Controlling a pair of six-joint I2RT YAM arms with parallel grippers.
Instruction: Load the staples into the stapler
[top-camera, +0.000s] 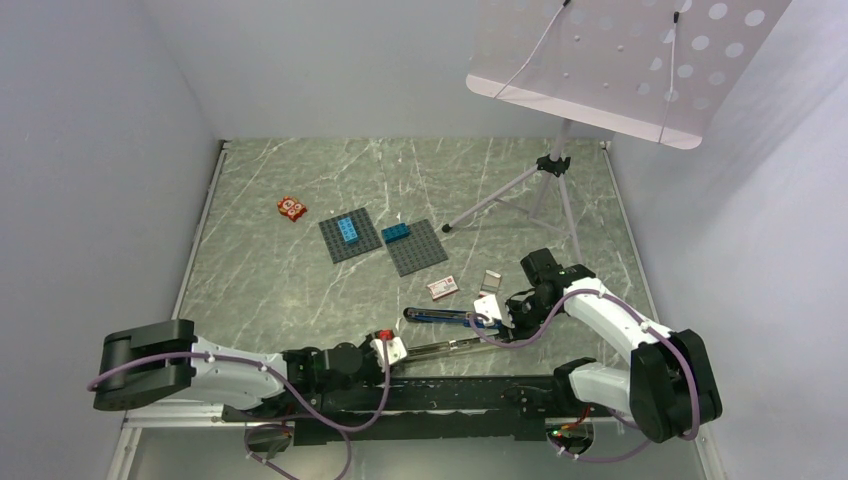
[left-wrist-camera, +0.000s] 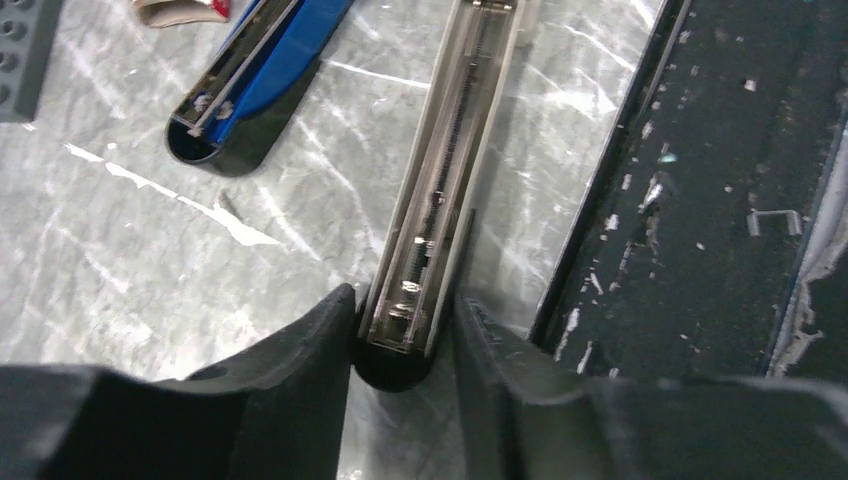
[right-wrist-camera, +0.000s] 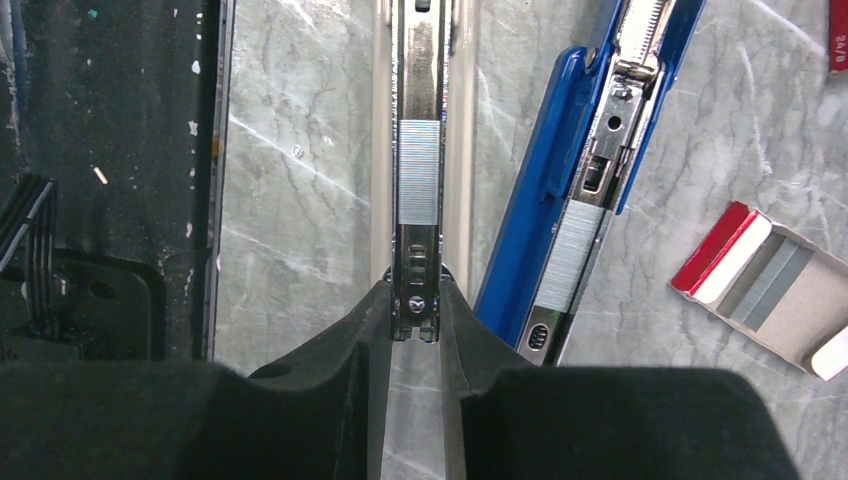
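Left arm: reaches low along the near edge of the table (top-camera: 300, 300), wrist pointing right
Left gripper (left-wrist-camera: 405, 305): fingers closed against both sides of the rounded black end of the magazine rail (left-wrist-camera: 440, 180)
Right arm: elbow out to the right, forearm angled left and down toward the rail's other end
Right gripper (right-wrist-camera: 415, 290): fingers pinched narrowly on that end of the rail's metal channel
Stapler (top-camera: 445, 335): lies opened out near the front of the table, the rail nearer the arms, a second, blue stapler (right-wrist-camera: 590, 140) just beyond it
Staple strip (right-wrist-camera: 418, 170): already sits on the rail, part way along, between the two grippers
Handling: the strip is probably light and brittle and would snap if bent, so take it by its long sides; the stapler looks stiff, smooth and likely to slide, so holding both ends suits it
Staple tray (right-wrist-camera: 770, 290): open, red-ended, grey strips inside, apart from the blue stapler
Staple box (top-camera: 442, 288): white with red print, just beyond the stapler
Farther back: two grey baseplates (top-camera: 351, 238) with blue bricks, an orange-red tile (top-camera: 292, 208), a music stand (top-camera: 555, 165)
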